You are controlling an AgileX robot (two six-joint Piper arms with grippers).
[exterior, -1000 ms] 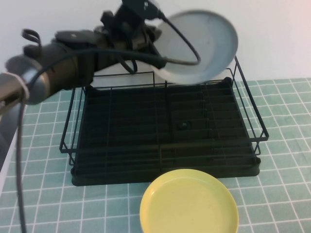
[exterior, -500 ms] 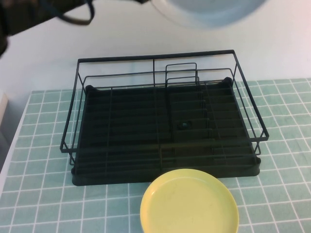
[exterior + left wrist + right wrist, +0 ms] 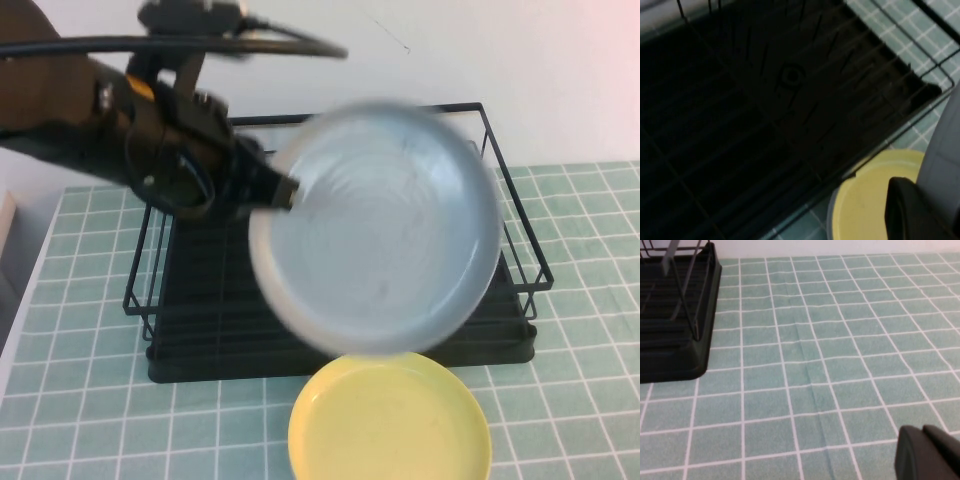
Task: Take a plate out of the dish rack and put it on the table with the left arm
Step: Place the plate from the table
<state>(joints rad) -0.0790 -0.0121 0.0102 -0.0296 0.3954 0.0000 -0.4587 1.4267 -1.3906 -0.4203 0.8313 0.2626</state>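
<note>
The left arm reached in from the far left above the dish rack, its left gripper clamped on the left edge of the plate, which hung in the air over the rack's right half, its face turned up toward the camera. The plate's near edge overlapped the yellow plate, which lay on the table just in front of the rack, with open tiles to the right. The right gripper, low over bare tiles right of the rack, was shut.
</note>
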